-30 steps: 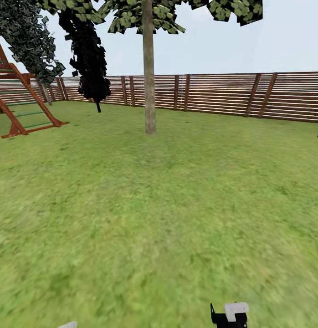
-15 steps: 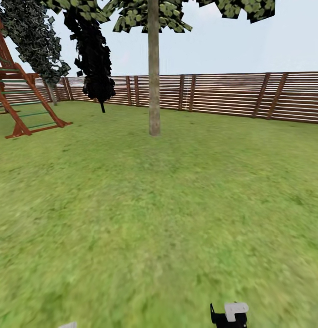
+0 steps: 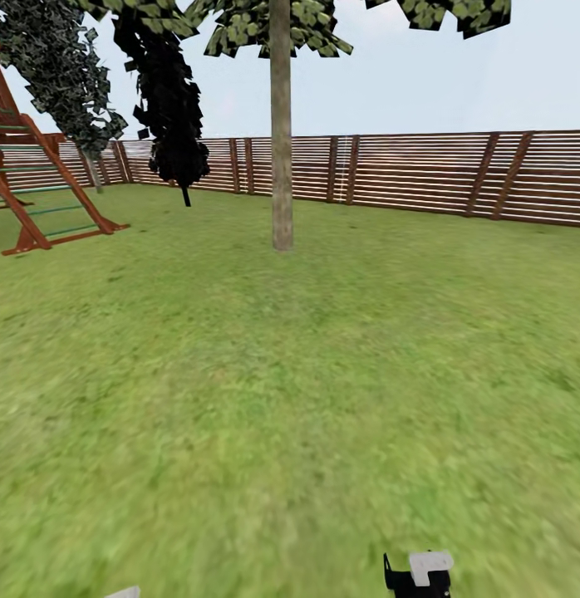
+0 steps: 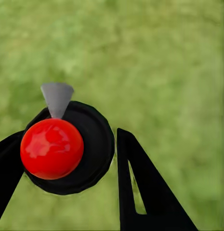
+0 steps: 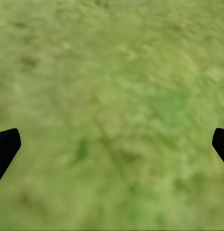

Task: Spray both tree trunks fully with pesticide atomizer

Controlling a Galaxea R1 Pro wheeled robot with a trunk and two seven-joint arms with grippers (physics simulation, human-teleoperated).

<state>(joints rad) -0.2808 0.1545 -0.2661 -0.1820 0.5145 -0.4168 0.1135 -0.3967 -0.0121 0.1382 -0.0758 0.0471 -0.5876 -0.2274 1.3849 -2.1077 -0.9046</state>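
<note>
The pesticide atomizer [image 4: 63,147] sits clenched between the left claw [image 4: 68,159] fingers, above the grass [image 3: 290,399]. The right claw [image 5: 112,144] is released, fingers spread wide over lawn. Ahead stands a tree trunk [image 3: 281,149] before the slatted fence [image 3: 423,174].

- Bright, even daylight falls under a pale sky [image 3: 456,75].
- The grass [image 3: 265,399] looks smeared and soft, blurrier toward the near edge.
- The tree trunk [image 3: 281,133] casts no clear shadow.
- A red ball [image 4: 52,148] shows a glossy highlight.
</note>
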